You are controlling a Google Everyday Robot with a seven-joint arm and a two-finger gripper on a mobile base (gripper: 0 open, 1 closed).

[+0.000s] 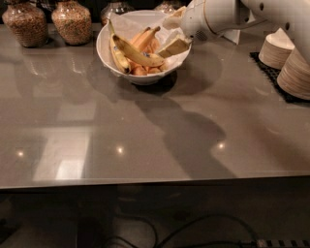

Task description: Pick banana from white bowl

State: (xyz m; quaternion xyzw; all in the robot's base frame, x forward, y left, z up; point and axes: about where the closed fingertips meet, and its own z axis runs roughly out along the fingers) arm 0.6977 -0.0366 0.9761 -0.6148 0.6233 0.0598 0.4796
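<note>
The white bowl (107, 53), lined with crinkled white paper, stands at the back middle of the grey counter. The long curved banana (138, 54) lies across the pile in it, dark tip to the upper left. A shorter banana (116, 54) lies along the bowl's left side, with orange-coloured pieces (145, 38) behind. My gripper (173, 35) hangs over the bowl's right rim, coming in from the right on the white arm. It is open and empty, one finger (174, 47) just right of the long banana's end, apart from it.
Two glass jars of brown grains (26, 24) (71, 22) stand at the back left, and two more jars (115, 7) behind the bowl. Stacks of small white bowls (276, 48) (296, 72) sit on a black mat at the right edge.
</note>
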